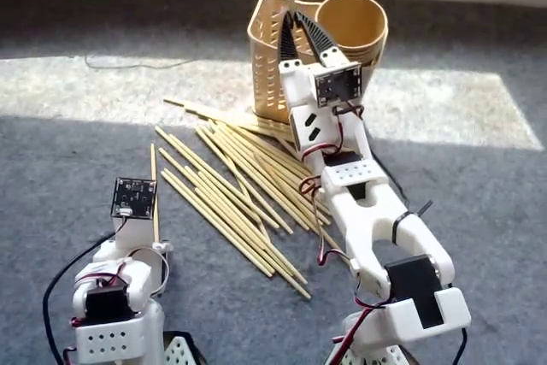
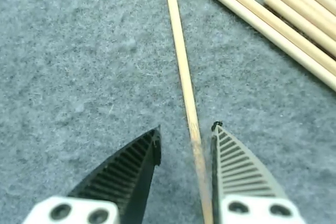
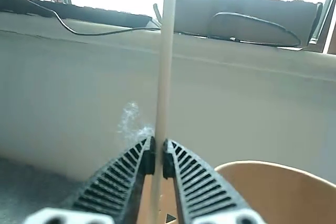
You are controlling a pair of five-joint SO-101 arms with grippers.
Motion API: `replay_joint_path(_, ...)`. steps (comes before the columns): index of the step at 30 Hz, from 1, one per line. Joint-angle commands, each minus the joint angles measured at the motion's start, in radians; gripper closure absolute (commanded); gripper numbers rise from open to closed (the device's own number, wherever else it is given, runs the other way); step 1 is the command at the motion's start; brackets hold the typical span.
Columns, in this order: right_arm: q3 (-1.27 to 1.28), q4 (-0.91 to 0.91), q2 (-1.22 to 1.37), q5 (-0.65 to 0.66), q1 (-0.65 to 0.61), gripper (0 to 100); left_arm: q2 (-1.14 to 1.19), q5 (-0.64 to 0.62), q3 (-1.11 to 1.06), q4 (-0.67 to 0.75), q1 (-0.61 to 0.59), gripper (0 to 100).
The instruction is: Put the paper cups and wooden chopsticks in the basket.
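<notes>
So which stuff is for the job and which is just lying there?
For the job: basket, cup, chopsticks on the carpet, chopstick in the right hand.
Just lying about: cable on the carpet.

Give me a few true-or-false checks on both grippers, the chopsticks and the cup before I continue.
1. The right gripper is shut on a chopstick held upright. True.
2. The left gripper is clamped on a stick. False: it is open, with its fingers on either side of a single chopstick lying on the carpet.
3. A paper cup sits right next to the basket. True.
4. Every stick is already in the basket. False: a chopstick pile lies on the carpet.
</notes>
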State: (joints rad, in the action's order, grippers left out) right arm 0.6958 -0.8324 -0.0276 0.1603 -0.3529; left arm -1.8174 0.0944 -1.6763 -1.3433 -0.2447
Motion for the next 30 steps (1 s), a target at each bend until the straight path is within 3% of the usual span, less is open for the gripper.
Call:
replay_joint_path(1, 0.001, -0.025, -0.010, 0.008, 0.010, 97.9, -0.007, -0.006, -0.021, -0.003, 0.010, 84)
replay_joint_path(6, 0.004, -0.024, -0.010, 0.003, 0.010, 88.5, -0.007, -0.006, -0.021, -0.003, 0.010, 84)
replay_joint_path(16, 0.005, -0.015, -0.077, 0.003, 0.005, 89.0, -0.007, -0.006, -0.021, -0.005, 0.008, 84)
replay_joint_path(23, 0.004, 0.213, -0.277, 0.000, -0.012, 89.0, -0.007, -0.006, -0.021, -0.005, 0.008, 84)
replay_joint_path(30, 0.004, 0.562, -0.509, 0.000, -0.079, 89.0, -0.007, -0.006, -0.021, -0.005, 0.008, 84)
